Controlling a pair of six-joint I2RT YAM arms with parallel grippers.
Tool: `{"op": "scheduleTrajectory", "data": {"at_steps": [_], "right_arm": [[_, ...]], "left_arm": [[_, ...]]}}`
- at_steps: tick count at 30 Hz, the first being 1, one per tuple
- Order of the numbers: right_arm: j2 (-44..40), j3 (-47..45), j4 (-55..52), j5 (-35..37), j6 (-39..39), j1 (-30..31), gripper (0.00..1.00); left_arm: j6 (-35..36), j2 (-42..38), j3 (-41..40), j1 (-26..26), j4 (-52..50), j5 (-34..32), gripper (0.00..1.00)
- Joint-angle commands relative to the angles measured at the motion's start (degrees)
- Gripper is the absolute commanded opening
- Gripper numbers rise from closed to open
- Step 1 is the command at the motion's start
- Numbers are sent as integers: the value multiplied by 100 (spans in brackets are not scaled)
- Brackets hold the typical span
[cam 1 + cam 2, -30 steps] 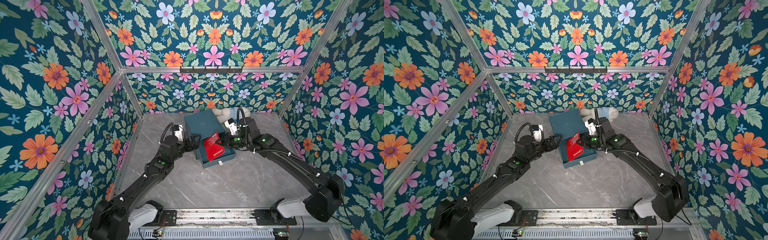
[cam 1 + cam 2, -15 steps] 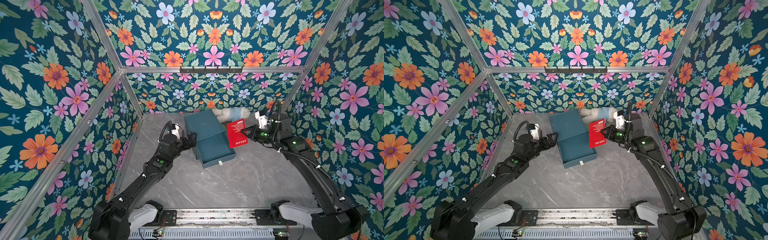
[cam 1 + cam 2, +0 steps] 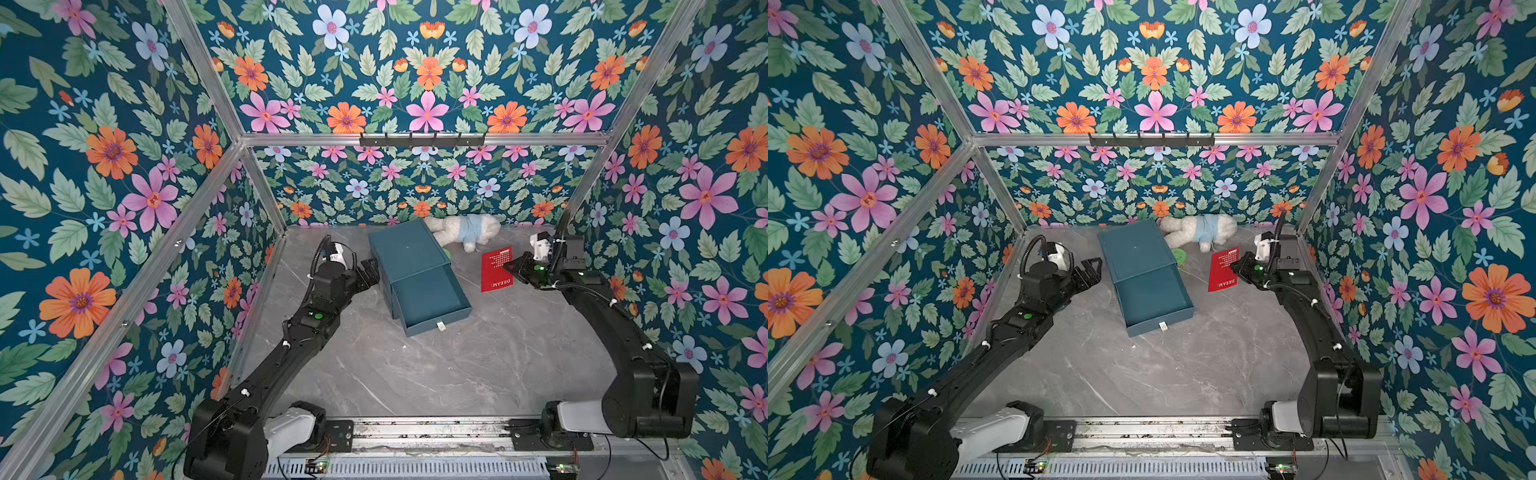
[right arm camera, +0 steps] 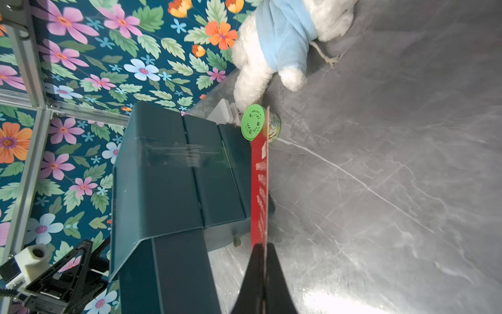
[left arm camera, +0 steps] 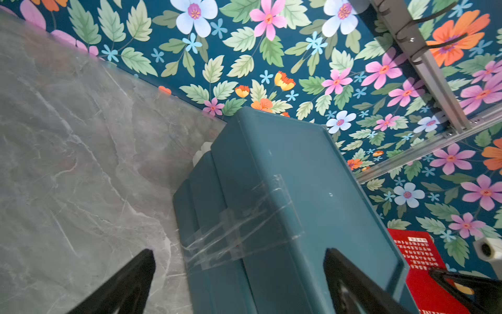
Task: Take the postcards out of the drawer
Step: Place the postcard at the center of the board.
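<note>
A teal drawer box (image 3: 405, 253) (image 3: 1133, 249) stands mid-table with its drawer (image 3: 436, 326) (image 3: 1158, 324) pulled out; only teal floor shows inside. My right gripper (image 3: 515, 268) (image 3: 1236, 266) (image 4: 262, 247) is shut on a red postcard (image 3: 496, 270) (image 3: 1224, 269) (image 4: 260, 185) with white text. It holds the card upright above the table, right of the box. Whether more postcards are stacked behind it I cannot tell. My left gripper (image 3: 370, 274) (image 3: 1092, 270) (image 5: 239, 254) stands open against the box's left side, holding nothing.
A white plush toy in a blue shirt (image 3: 461, 232) (image 4: 277, 40) lies at the back wall. A small green-lidded cup (image 4: 256, 122) sits between it and the box. A hook rail (image 3: 422, 139) hangs on the back wall. Flowered walls close three sides.
My right gripper has lifted the red postcard out of the drawer and carried it right, clear of the box. The left gripper has stayed open beside the box.
</note>
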Motion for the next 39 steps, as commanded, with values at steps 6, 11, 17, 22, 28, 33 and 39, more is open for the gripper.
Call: {"op": "scheduleTrajectory", "data": {"at_steps": [6, 11, 17, 22, 28, 33, 39], "right_arm": [[1506, -50, 1800, -886, 294, -9, 0], [2405, 251, 1786, -992, 212, -9, 0], [3192, 644, 1266, -852, -110, -17, 2], [3494, 802, 933, -684, -313, -76, 5], [3467, 803, 627, -312, -462, -264, 42], [3156, 962, -9, 586, -815, -289, 52], [2495, 857, -358, 960, -979, -273, 52]], "left_arm": [[-230, 267, 58, 211, 274, 40, 100], [-146, 390, 104, 255, 340, 68, 100], [-70, 513, 184, 293, 355, 92, 100], [-40, 587, 235, 318, 352, 156, 100], [-32, 612, 270, 342, 352, 174, 100], [31, 614, 388, 374, 293, 217, 100], [93, 593, 502, 381, 275, 244, 100]]}}
